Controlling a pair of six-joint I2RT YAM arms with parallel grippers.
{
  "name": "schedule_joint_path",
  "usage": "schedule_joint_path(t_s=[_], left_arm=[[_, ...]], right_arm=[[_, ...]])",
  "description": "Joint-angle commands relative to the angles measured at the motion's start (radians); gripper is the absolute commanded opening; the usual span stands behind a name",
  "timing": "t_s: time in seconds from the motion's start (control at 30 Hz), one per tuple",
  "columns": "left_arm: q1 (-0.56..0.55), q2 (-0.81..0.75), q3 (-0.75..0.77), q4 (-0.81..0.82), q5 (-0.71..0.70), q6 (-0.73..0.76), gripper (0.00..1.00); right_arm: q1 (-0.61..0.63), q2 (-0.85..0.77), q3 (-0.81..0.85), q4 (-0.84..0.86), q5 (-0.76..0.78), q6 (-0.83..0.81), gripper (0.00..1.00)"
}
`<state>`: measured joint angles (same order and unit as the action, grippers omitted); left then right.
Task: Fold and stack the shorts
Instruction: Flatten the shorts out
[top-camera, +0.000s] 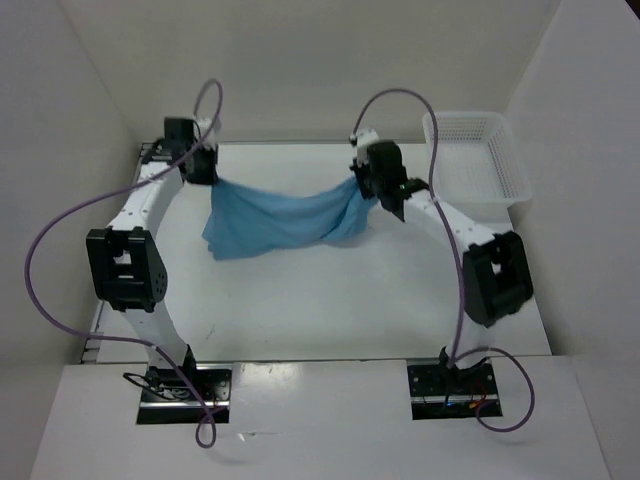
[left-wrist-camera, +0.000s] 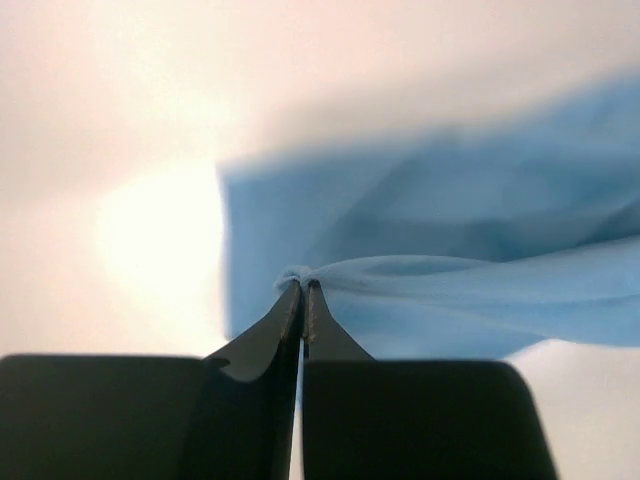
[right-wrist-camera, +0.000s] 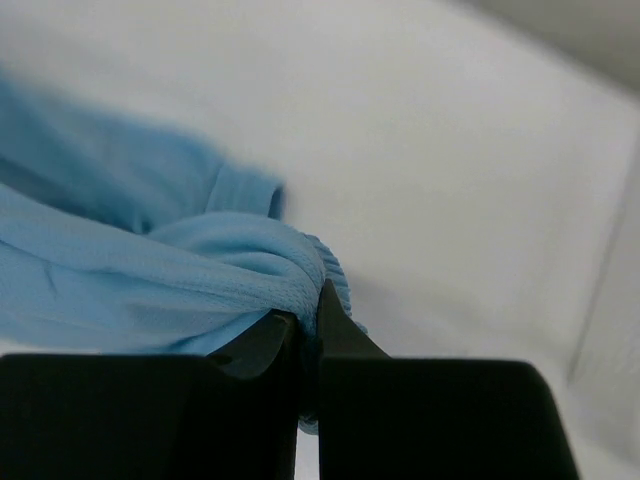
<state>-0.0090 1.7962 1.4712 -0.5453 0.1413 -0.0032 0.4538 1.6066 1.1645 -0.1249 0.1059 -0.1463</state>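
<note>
Top external: shorts (top-camera: 280, 220), white table (top-camera: 330, 300), white walls (top-camera: 330, 60)

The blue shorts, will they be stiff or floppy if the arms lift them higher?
Probably floppy: the shorts sag in the middle between the left gripper and right gripper. Likely light, since small pinches of bunched fabric hold them up. They might slip from so thin a pinch.

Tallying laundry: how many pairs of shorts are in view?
1: the shorts hang stretched between the left claw and right claw. None shows in the basket.
</note>
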Motion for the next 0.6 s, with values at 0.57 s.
schedule_joint_path(t_s=[0.57], left_arm=[[0.093, -0.311, 0.136, -0.079, -0.02, 0.003, 0.0]], right_arm=[[0.066, -0.215, 0.094, -0.057, 0.087, -0.205, 0.0]])
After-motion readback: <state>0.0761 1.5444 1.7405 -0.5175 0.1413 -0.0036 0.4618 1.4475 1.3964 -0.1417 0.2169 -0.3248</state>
